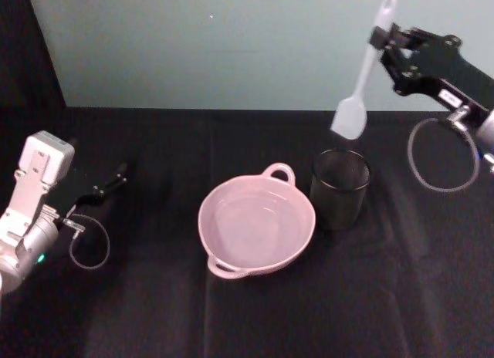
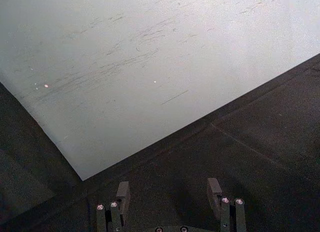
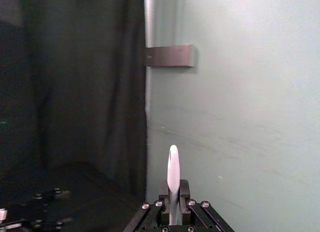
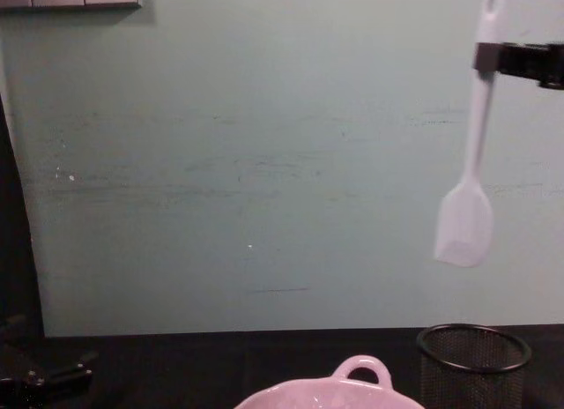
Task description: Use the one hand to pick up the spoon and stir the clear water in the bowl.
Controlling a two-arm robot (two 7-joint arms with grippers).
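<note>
My right gripper (image 1: pixel 379 40) is raised high at the right, shut on the upper handle of the white spoon (image 1: pixel 363 80). The spoon hangs head down, its flat head above the black mesh cup (image 1: pixel 339 187). In the chest view the spoon (image 4: pixel 470 171) hangs well above the cup (image 4: pixel 473 362), held by the right gripper (image 4: pixel 484 58). The right wrist view shows the spoon handle (image 3: pixel 173 177) clamped between the fingers. The pale pink bowl (image 1: pixel 220 242) holds clear water and sits mid-table, left of the cup. My left gripper (image 1: pixel 120 175) rests open at the left, empty.
The table is covered with a black cloth (image 1: pixel 347 312). A pale green wall (image 1: pixel 231 42) stands behind it. Cable loops hang by both wrists. Free room lies in front of the bowl and between the bowl and the left arm.
</note>
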